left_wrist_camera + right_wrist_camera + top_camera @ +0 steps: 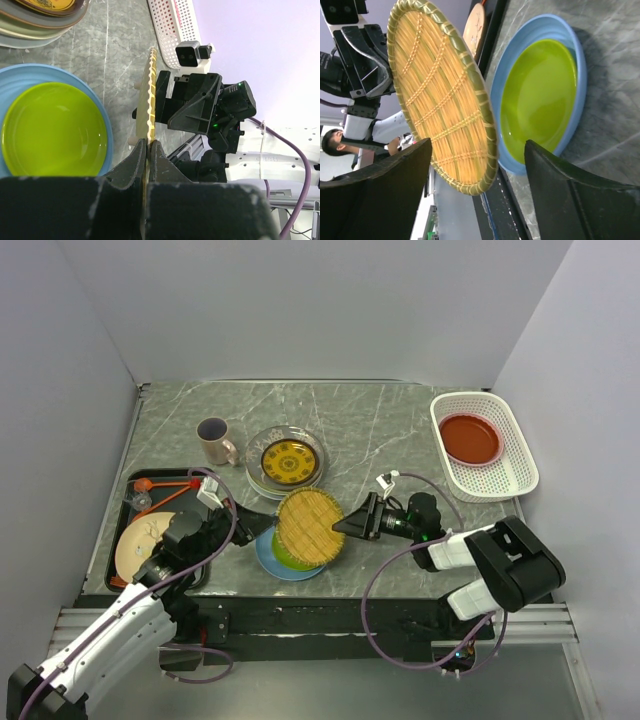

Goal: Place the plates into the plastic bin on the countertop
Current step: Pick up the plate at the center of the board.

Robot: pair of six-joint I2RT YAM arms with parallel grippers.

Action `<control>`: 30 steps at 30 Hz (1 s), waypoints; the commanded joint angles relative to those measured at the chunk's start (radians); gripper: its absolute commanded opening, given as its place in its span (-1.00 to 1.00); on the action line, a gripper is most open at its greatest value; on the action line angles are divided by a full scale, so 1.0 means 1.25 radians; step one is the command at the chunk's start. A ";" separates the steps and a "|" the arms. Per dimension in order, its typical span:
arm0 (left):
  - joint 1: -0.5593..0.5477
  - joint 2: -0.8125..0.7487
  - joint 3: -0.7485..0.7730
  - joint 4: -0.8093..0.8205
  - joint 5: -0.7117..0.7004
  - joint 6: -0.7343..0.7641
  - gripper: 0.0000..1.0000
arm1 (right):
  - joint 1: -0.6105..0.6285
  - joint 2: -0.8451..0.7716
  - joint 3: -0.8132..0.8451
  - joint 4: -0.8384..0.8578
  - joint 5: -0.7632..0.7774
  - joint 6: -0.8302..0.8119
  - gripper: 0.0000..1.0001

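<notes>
My left gripper (266,523) is shut on the edge of a yellow woven plate (310,527) and holds it tilted on edge above a green plate (287,552) that lies in a blue plate (270,558). In the left wrist view the jaws (148,146) pinch the woven plate's rim (146,100). My right gripper (347,525) is open at the plate's right edge; in its own view the woven plate (440,90) stands between its spread fingers (380,190). The white plastic bin (520,472) at the back right holds a red plate (470,438).
A stack of plates topped by a yellow-patterned one (289,461) sits mid-counter, with a beige mug (213,441) to its left. A black tray (135,490) at the left holds a beige plate (140,543) and orange utensils (165,498).
</notes>
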 commanded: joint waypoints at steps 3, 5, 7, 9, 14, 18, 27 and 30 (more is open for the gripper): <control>-0.001 -0.014 0.000 0.074 0.022 -0.017 -0.99 | 0.026 0.041 0.031 0.111 -0.001 0.037 0.49; -0.001 -0.016 0.000 0.074 0.023 -0.017 -0.99 | 0.031 0.054 0.036 0.125 -0.006 0.048 0.44; -0.001 -0.018 0.002 0.070 0.024 -0.016 -0.99 | 0.039 0.063 0.044 0.126 -0.007 0.052 0.33; -0.001 -0.019 0.002 0.064 0.022 -0.014 -0.99 | 0.042 0.064 0.047 0.127 -0.008 0.054 0.02; -0.001 -0.026 -0.002 0.047 0.008 -0.006 -0.99 | 0.050 0.044 0.054 0.089 0.000 0.042 -1.00; -0.001 -0.030 -0.002 0.035 0.001 -0.001 -0.99 | 0.051 0.011 0.057 0.032 0.014 0.008 -1.00; 0.000 -0.041 0.008 -0.001 -0.018 0.012 -0.75 | 0.053 -0.059 0.070 -0.084 0.041 -0.045 -1.00; 0.000 -0.048 0.009 -0.011 -0.022 0.021 -0.08 | 0.053 -0.077 0.073 -0.107 0.047 -0.055 -1.00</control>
